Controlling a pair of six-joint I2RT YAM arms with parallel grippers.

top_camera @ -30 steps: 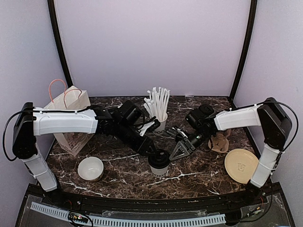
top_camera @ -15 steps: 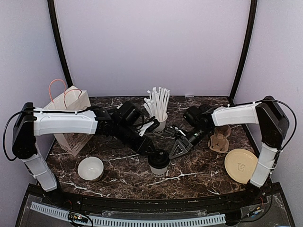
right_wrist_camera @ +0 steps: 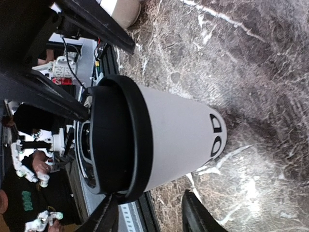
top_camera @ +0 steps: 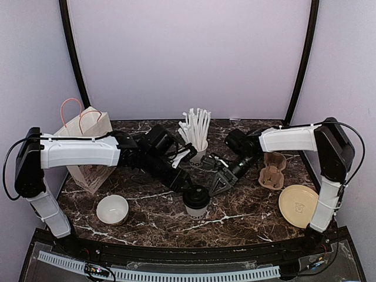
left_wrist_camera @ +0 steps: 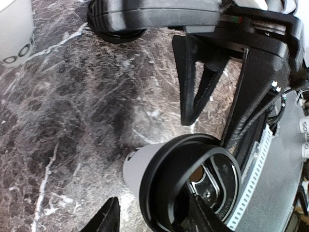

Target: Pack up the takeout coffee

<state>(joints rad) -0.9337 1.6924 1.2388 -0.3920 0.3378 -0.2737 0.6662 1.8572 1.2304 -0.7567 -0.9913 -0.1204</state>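
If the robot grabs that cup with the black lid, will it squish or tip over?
The cup looks like thin paper, so a hard squeeze would probably dent it. Its lid seems pushed on all round, which should stiffen the rim. It narrows toward the bottom, so a high sideways push might tip it.

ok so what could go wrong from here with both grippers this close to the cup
1. The left gripper and right gripper both sit open right beside the lidded coffee cup; closing in together, they might clash or tip it.
2. The left gripper seems level with the black lid; a squeeze that high might pop it loose.
3. The cup of straws stands just behind the arms and could get brushed.
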